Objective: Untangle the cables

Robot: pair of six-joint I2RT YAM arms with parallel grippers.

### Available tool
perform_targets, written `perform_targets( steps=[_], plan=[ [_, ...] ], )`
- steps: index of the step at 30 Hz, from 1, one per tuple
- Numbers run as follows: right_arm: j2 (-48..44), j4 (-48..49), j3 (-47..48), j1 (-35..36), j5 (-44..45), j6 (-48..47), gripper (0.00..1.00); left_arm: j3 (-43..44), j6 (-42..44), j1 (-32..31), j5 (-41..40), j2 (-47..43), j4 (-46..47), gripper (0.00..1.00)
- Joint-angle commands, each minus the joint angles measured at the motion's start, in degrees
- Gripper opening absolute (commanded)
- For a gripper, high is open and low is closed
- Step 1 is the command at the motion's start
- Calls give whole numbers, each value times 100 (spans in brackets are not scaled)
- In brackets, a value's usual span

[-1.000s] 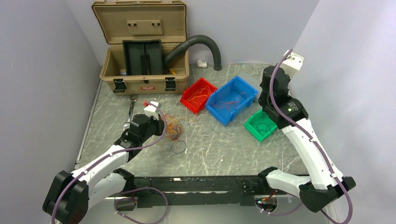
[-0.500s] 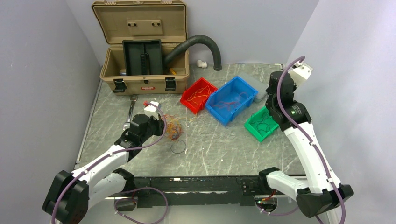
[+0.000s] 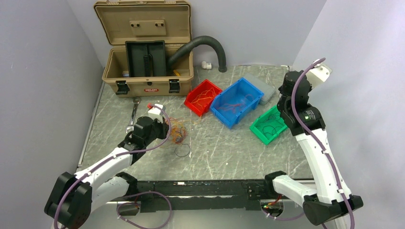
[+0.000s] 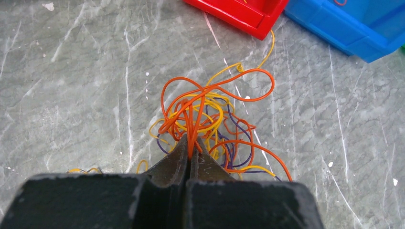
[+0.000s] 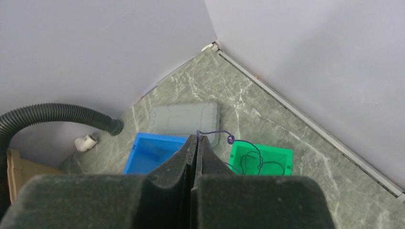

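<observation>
The loose tangle of orange, yellow and purple cables [image 3: 177, 130] lies on the table at the left; it lies in the middle of the left wrist view [image 4: 210, 114]. My left gripper [image 3: 165, 129] [image 4: 192, 150] is shut on a bunch of orange wires at the tangle's near edge. My right gripper [image 3: 286, 89] [image 5: 197, 138] is raised high at the right and is shut on a thin purple wire [image 5: 215, 133]. That wire hangs down toward the green bin [image 5: 282, 155], which holds dark wires [image 5: 253, 160]. A small black coil [image 3: 182, 150] lies alone near the tangle.
A red bin [image 3: 190, 101] [image 4: 239, 12] with orange wires, a blue bin [image 3: 229, 116] [image 5: 153, 150] with red wires and the green bin [image 3: 256, 130] stand mid-right. A grey lid [image 3: 265, 88] [image 5: 184, 117] lies behind them. An open tan toolbox [image 3: 143, 47] and a ribbed black hose [image 3: 205, 42] are at the back.
My right arm has swung to the right, away from the bins, with the purple wire in its jaws. The left arm and the tangle have barely moved.
</observation>
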Motion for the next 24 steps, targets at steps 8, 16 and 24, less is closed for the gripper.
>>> perform_targets(
  steps=[8,16,24],
  plan=[
    [-277,183,442,-71,305,-74,0,35,67,-6,-38,22,300,0],
    [-232,239,689,-72,220,-71,0,35,64,5,-38,23,300,0],
    [8,325,1169,-80,69,-111,0,30,65,-1,-38,8,296,0]
  ],
)
